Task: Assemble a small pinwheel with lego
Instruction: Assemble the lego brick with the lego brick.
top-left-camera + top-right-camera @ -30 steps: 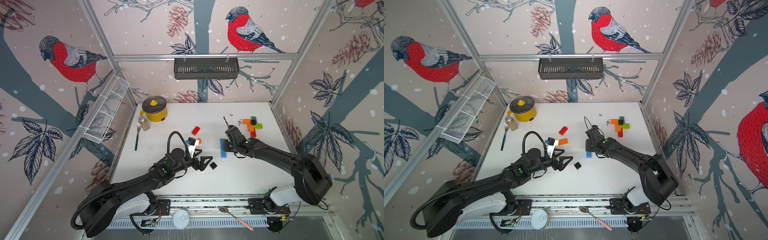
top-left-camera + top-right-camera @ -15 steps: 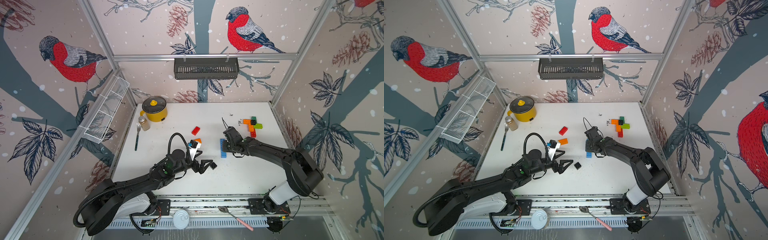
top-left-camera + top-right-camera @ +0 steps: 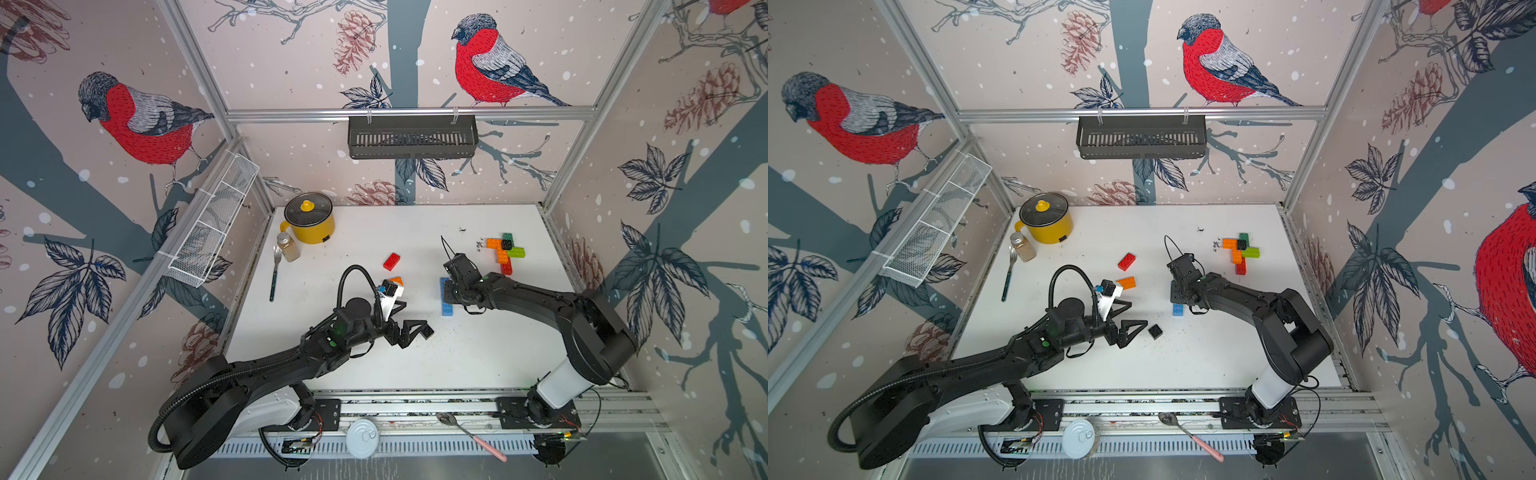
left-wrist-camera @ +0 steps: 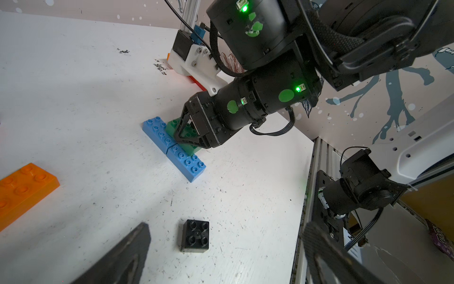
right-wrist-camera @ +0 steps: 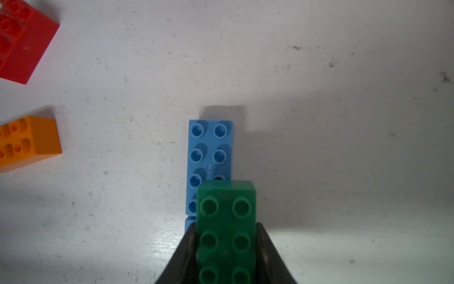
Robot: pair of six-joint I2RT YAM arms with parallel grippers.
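Left tool (image 3: 409, 322) is seen in both top views raised well above the white surface (image 3: 478, 357), jaws spread wide, nothing held. A black square brick (image 3: 426, 331) lies just past its fingertips, not touched. Right tool (image 3: 448, 291) is down at the blue bricks (image 3: 446, 309) mid-surface, and its grip is hidden from above. A loose red brick (image 3: 391, 262) and an orange brick (image 3: 1126, 282) lie farther back, between the arms. A built cluster (image 3: 505, 249) of orange, dark green, lime, red and black bricks sits at the back on the right arm's side. In the left wrist view, the left tool's fingers (image 4: 122, 255) are wide apart and the black square brick lies ahead between them. Beyond it, the right tool is clamped on a dark green brick (image 4: 175, 125) set against two blue bricks lying end to end. In the right wrist view, the dark green brick is pinched between both fingers (image 5: 181, 258), studs up, its free end over the blue bricks. Contact between them cannot be told.
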